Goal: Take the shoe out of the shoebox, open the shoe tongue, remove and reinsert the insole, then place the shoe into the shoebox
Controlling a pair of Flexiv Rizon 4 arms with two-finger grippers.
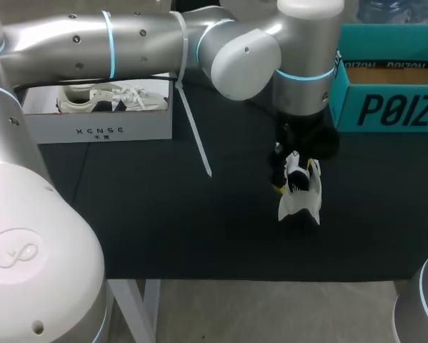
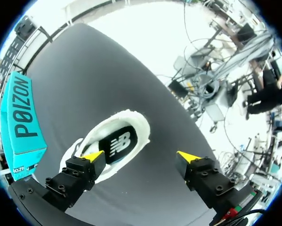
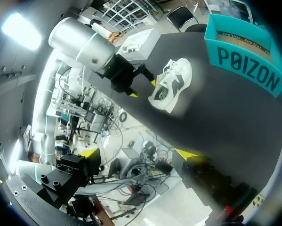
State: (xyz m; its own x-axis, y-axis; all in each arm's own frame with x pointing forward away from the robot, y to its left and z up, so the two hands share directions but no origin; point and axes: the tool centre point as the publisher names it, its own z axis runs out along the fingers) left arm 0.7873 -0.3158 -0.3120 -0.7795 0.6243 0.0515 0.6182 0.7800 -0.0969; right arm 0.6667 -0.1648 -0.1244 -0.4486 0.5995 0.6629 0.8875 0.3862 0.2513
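Head view: left end effector (image 1: 294, 175) hangs directly over the shoe (image 1: 299, 201) on the table (image 1: 163, 214); contact can't be judged from here. Left wrist view settles it: fingers (image 2: 92, 156) spread, one tip just beside the shoe, nothing pinched. It also looks down the opening onto the dark insole (image 2: 120, 145). Only the right wrist view shows the right end effector (image 3: 137, 152) — spread, holding nothing, well apart from the shoe. Teal box (image 1: 385, 107): brown floor showing, shoe outside it. White box (image 1: 92, 130) holds a pale laced sneaker (image 1: 117, 98).
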